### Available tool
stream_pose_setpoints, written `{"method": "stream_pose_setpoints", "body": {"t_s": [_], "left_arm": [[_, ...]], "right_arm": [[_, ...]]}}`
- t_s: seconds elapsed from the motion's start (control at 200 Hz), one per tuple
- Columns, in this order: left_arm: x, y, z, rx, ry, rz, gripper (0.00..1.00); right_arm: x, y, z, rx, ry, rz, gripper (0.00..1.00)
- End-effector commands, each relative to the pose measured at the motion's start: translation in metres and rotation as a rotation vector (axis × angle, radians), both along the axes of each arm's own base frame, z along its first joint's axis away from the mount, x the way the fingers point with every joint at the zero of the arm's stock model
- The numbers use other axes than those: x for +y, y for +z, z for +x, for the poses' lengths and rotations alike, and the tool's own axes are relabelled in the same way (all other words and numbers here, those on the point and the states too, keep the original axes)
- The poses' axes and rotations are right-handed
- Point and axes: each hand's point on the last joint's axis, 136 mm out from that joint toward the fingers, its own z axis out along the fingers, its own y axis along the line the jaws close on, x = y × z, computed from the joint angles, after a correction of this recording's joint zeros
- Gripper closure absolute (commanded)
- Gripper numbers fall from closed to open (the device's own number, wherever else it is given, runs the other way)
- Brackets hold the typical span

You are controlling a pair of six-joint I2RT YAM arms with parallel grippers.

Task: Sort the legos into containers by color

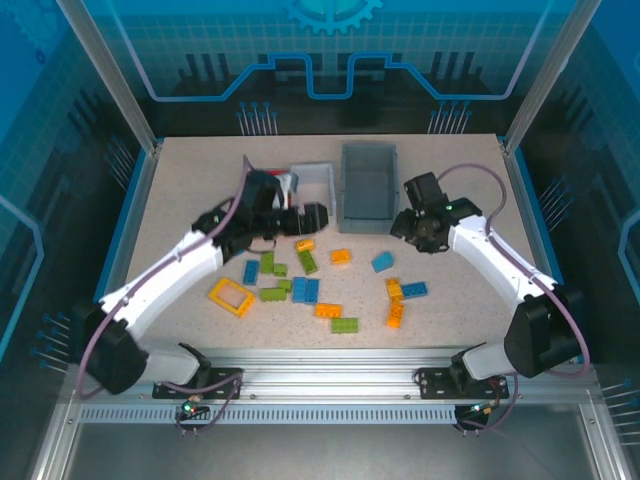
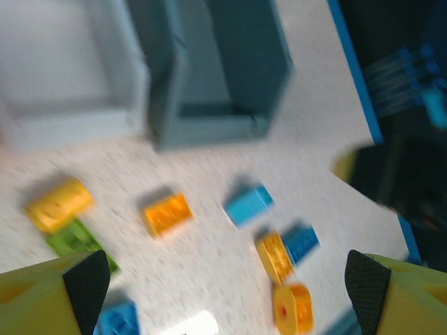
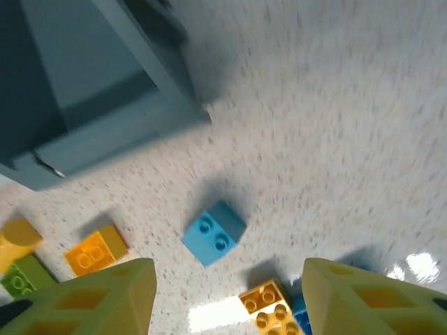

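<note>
**Legos scattered on the table, both grippers open and holding nothing**

The table (image 1: 180, 190) has a speckled beige top edged in blue. It sits inside a frame of aluminium posts (image 1: 108, 75) and blue translucent panels (image 1: 330, 45), and the far panel carries a gear-and-circuit print. Bright glare patches lie on the surface in both wrist views.

The legos (image 1: 305, 290) are spread across the middle of the table, on the near side of the containers. They are orange, green and blue bricks, with a flat yellow frame piece (image 1: 231, 296) at the left end of the spread. The grey bin (image 1: 368, 185) stands at far centre. The white bin (image 1: 318, 178) is just to its left, and I cannot tell whether the two touch.

The left gripper (image 2: 227, 283) hangs just near of the white bin. Its fingers (image 2: 84, 283) are spread wide with nothing between them. The right gripper (image 3: 227, 293) is beside the grey bin's near right corner, its jaws also apart and holding nothing. A light-blue brick (image 3: 213, 234) lies on the table under that gap.

The left arm (image 1: 190, 255) covers the table to the left of the white bin. A dark upright edge and a reddish scrap show past it, too hidden to identify. The left wrist view is smeared by motion, so bricks there read only as coloured blobs. The tops of both wrist views cut off the grey bin. In the right wrist view a darker blue brick (image 3: 300, 317) is mostly hidden behind a finger.
</note>
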Motion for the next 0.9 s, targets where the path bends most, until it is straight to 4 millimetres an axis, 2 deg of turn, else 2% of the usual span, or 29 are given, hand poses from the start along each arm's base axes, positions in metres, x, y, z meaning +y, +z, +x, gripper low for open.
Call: {"method": "stream_pose_setpoints", "body": {"t_s": [0.0, 0.11, 0.205, 0.385, 0.565, 0.66, 0.735, 0.83, 0.895], "left_arm": [[-0.011, 0.007, -0.028, -0.075, -0.033, -0.098, 0.07], [-0.010, -0.002, -0.058, -0.086, -0.042, -0.135, 0.06], [-0.005, -0.012, -0.073, -0.067, -0.040, -0.130, 0.06], [0.001, -0.020, -0.083, -0.043, -0.051, -0.107, 0.06], [0.001, -0.011, -0.083, -0.081, -0.059, -0.127, 0.06], [0.001, -0.010, -0.082, -0.090, -0.055, -0.130, 0.06], [0.001, -0.010, -0.082, -0.092, -0.058, -0.129, 0.07], [0.002, -0.009, -0.082, -0.093, -0.059, -0.118, 0.07], [0.004, -0.007, -0.081, -0.099, -0.047, -0.108, 0.07]], "right_arm": [[0.025, -0.026, -0.004, 0.051, -0.145, 0.163, 0.41], [0.038, -0.051, -0.004, 0.112, -0.195, 0.209, 0.35], [0.046, -0.063, 0.006, 0.133, -0.218, 0.232, 0.33], [0.050, -0.082, 0.007, 0.206, -0.295, 0.240, 0.33], [0.049, -0.099, 0.007, 0.234, -0.348, 0.249, 0.35], [0.048, -0.105, 0.011, 0.246, -0.356, 0.238, 0.40], [0.047, -0.108, 0.013, 0.246, -0.361, 0.238, 0.48], [0.045, -0.104, 0.010, 0.242, -0.359, 0.227, 0.65], [0.043, -0.093, 0.009, 0.204, -0.339, 0.208, 0.76]]}}
